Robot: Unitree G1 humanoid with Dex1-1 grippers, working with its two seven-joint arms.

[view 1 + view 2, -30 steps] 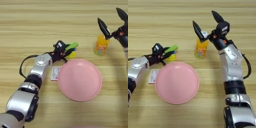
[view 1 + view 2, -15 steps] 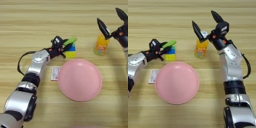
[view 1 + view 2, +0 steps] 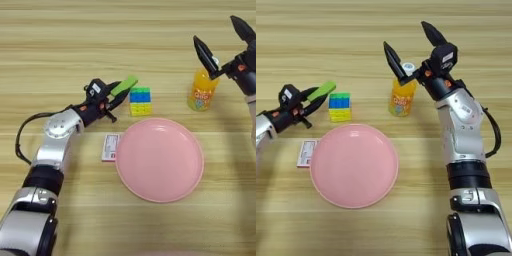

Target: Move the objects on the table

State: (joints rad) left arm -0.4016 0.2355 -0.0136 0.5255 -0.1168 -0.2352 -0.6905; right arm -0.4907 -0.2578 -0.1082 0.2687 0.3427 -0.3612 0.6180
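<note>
My left gripper [image 3: 116, 94] is shut on the small green block [image 3: 123, 85], holding it tilted just left of the stacked cube. The pink plate [image 3: 160, 160] lies at the middle front of the table [image 3: 60, 35]. A flat white-and-red box [image 3: 109, 147] lies against the plate's left rim. The orange juice bottle [image 3: 401, 98] stands upright behind the plate to the right. Above the bottle my right gripper [image 3: 412, 49] is open wide, its two black fingers [image 3: 392, 61] spread to either side over the white cap.
A blue-green-yellow stacked block cube [image 3: 140, 101] stands just behind the plate's far left rim, close to the held green block. Bare wood stretches across the far half of the table and along the front left.
My left gripper has carried the green block leftward off the stacked cube, which now shows in full. The right gripper stays open over the bottle, unmoved.
</note>
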